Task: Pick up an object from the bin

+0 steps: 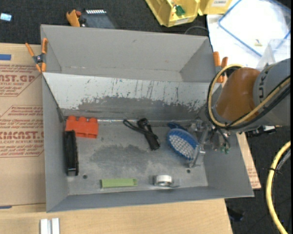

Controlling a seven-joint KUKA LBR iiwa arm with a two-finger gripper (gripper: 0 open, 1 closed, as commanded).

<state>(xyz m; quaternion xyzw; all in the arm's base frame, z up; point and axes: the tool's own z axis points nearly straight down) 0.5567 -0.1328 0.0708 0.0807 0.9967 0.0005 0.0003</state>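
Orange-covered wrist (pixel 237 96) of the arm comes in from the right, with its hand (pixel 201 147) low by the right wall of the bin (pixel 122 57); whether the hand is spread or closed cannot be told. One blue brush with white bristles (pixel 181 143) lies just left of the hand. Farther left lie one orange block (pixel 81 126), one black bar (pixel 70 152), one green strip (pixel 118 183), one silver ring (pixel 162 180) and one black corded piece (pixel 145 132).

cardboard (pixel 14 106), big red print: "AST.G…", cut off at the edge
cardboard, small red line beneath: too small and blurred to read
yellow box (pixel 219 2), white label: too small to read
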